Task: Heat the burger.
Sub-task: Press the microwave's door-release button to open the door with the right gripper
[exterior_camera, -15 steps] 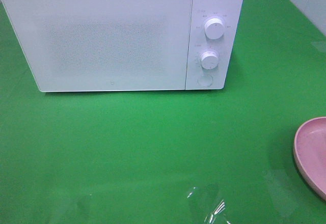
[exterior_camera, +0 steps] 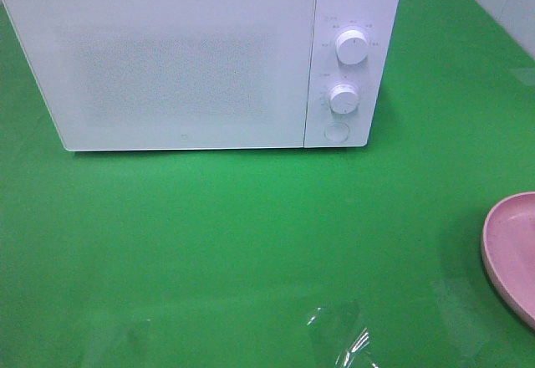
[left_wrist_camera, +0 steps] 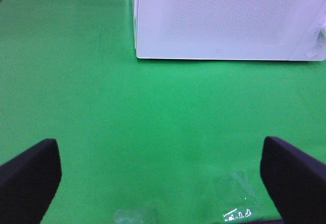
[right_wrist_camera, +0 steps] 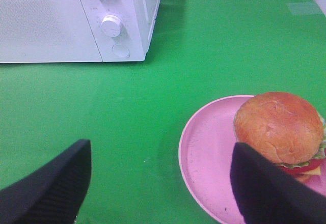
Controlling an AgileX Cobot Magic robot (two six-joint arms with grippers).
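The burger (right_wrist_camera: 277, 127), with a golden-brown bun over lettuce and tomato, sits on a pink round plate (right_wrist_camera: 206, 147); in the exterior high view only the plate's edge (exterior_camera: 510, 251) shows at the right border and the burger is out of frame. My right gripper (right_wrist_camera: 160, 186) is open above the cloth, one finger (right_wrist_camera: 265, 191) overlapping the plate beside the burger, the other (right_wrist_camera: 51, 186) over bare cloth. My left gripper (left_wrist_camera: 160, 175) is open over bare green cloth, nothing between its fingers. Neither gripper appears in the exterior high view.
A white microwave (exterior_camera: 201, 58) stands at the back with its door shut, two dials (exterior_camera: 351, 48) and a round button (exterior_camera: 336, 132) on its right panel. Green cloth (exterior_camera: 251, 242) covers the table. A strip of clear tape (exterior_camera: 343, 334) glints near the front edge.
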